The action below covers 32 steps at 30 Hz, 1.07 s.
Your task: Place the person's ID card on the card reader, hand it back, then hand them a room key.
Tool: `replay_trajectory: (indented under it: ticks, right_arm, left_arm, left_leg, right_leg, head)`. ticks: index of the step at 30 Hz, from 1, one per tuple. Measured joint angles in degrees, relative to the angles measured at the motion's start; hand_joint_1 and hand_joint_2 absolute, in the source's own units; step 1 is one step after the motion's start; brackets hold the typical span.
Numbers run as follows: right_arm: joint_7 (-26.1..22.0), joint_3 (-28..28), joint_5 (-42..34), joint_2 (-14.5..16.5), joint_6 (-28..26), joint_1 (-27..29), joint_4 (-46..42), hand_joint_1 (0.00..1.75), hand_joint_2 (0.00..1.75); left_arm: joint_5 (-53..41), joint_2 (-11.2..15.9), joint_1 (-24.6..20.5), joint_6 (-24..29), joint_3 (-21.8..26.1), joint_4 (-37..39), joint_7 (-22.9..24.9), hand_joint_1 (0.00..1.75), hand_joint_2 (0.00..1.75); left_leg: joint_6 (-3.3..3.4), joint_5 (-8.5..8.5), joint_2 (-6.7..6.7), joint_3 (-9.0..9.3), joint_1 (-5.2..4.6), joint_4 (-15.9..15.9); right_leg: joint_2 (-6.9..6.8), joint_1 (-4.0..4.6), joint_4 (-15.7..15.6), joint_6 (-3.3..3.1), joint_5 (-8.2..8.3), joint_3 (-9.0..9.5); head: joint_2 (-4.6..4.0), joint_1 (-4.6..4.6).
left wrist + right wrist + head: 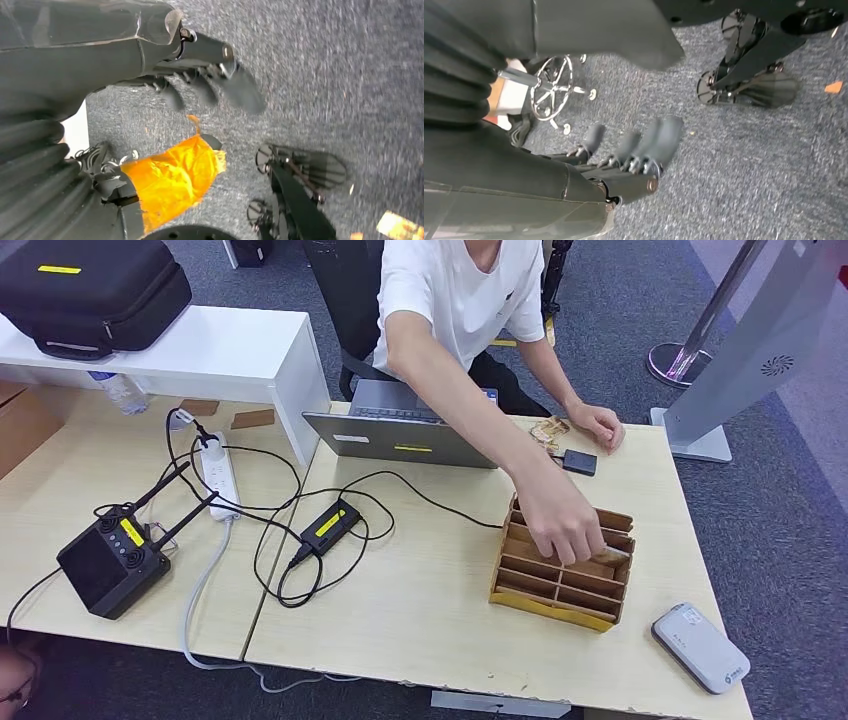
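A person in a white shirt sits across the table and reaches one hand into a wooden slotted box. A pale card shows at their fingertips in one slot. The white card reader lies at the table's near right corner. Their other hand rests by a small black object. My left hand hangs over grey carpet in the left wrist view, fingers apart and holding nothing. My right hand hangs the same way in the right wrist view, also holding nothing.
A grey laptop stands before the person. Black cables, a black adapter, a white power strip and a black controller cover the left half. A white shelf with a black case stands at the back left.
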Motion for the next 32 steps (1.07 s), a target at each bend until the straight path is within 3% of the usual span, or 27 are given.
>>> replay_trajectory:
  ticks: [16, 17, 18, 20, 21, 22, 32]
  right_arm:
    - [-0.52, 15.89, -18.95, -2.46, 2.28, 2.01, -2.45, 1.75, 0.0]
    - [-0.55, 16.72, -20.1, -2.6, 2.39, 2.11, -2.58, 1.75, 0.0]
    - [-0.57, 17.54, -21.22, -2.72, 2.49, 2.21, -2.71, 1.44, 0.0]
    - [-0.67, 18.98, -23.41, -2.97, 2.7, 2.39, -2.94, 0.58, 0.0]
    - [-0.73, 19.59, -24.27, -3.07, 2.84, 2.47, -3.05, 0.14, 0.0]
    - [-0.79, 20.11, -24.92, -3.17, 2.95, 2.55, -3.14, 0.01, 0.0]
    - [-0.91, 22.03, -25.62, -3.5, 3.12, 2.76, -3.48, 0.0, 0.0]
  left_arm:
    - [15.69, 2.14, 2.97, -5.3, -20.01, -2.63, -0.3, 1.75, 0.0]
    - [16.63, 2.26, 3.13, -5.63, -21.09, -2.76, -0.32, 1.31, 0.0]
    - [17.56, 2.37, 3.29, -5.96, -22.06, -2.91, -0.34, 0.87, 0.0]
    - [19.32, 2.56, 3.56, -6.54, -23.86, -3.13, -0.38, 0.0, 0.0]
    - [20.0, 2.63, 3.66, -6.78, -24.61, -3.21, -0.39, 0.0, 0.0]
    - [20.52, 2.68, 3.75, -6.95, -25.26, -3.29, -0.4, 0.0, 0.0]
    - [21.23, 3.01, 3.93, -7.25, -27.55, -3.68, -0.42, 0.0, 0.0]
  left_leg:
    - [0.0, 0.0, 0.01, -0.01, 0.0, 0.0]
    - [0.0, 0.0, 0.01, -0.01, 0.0, 0.0]
    - [0.0, 0.0, 0.01, -0.01, 0.0, 0.0]
    - [0.0, 0.0, 0.01, -0.01, 0.0, 0.0]
    - [0.0, 0.0, 0.01, -0.01, 0.0, 0.0]
    - [0.0, 0.0, 0.01, -0.01, 0.0, 0.0]
    - [0.0, 0.0, 0.01, -0.01, 0.0, 0.0]
  right_leg:
    - [0.0, 0.0, 0.0, 0.0, 0.0, -0.01]
    - [0.0, 0.0, 0.0, 0.0, 0.0, -0.01]
    - [0.01, 0.0, 0.0, 0.0, 0.0, -0.02]
    - [0.01, 0.0, 0.0, 0.0, 0.0, -0.02]
    - [0.01, 0.0, 0.0, 0.0, 0.0, -0.02]
    - [0.01, 0.0, 0.0, 0.0, 0.0, -0.02]
    - [0.0, 0.0, 0.0, 0.0, 0.0, -0.02]
  head:
    - [0.0, 0.0]
    - [0.0, 0.0]
    - [0.0, 0.0]
    - [0.0, 0.0]
    - [0.0, 0.0]
    - [0.0, 0.0]
    - [0.0, 0.0]
